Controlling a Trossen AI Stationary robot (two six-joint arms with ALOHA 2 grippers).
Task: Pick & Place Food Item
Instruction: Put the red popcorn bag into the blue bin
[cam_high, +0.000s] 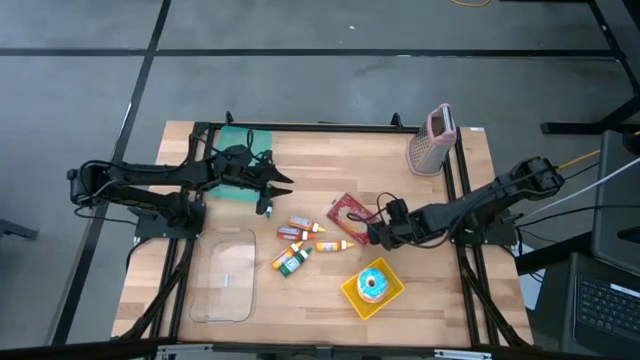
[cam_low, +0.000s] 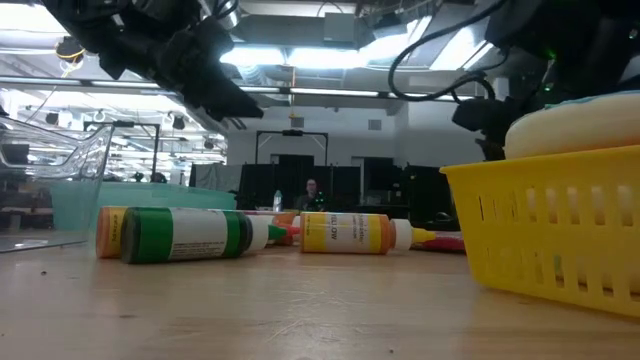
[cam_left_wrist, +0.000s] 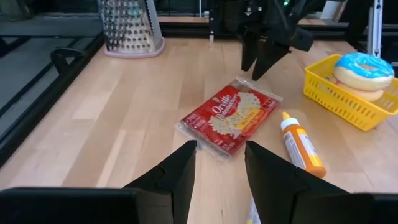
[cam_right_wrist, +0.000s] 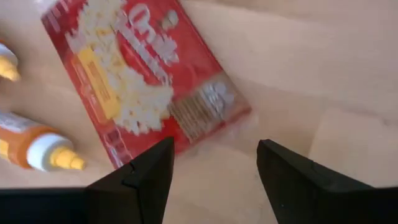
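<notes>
A red popcorn packet lies flat on the wooden table, right of centre; it also shows in the left wrist view and the right wrist view. My right gripper hangs open just above the table at the packet's near right corner, with the fingers clear of it. My left gripper is open in the air at the table's far left, pointing toward the packet, with nothing between its fingers.
Several small sauce bottles lie left of the packet. A yellow basket holding a blue-iced donut stands near the front. A clear tray sits front left, a teal container far left, a grater far right.
</notes>
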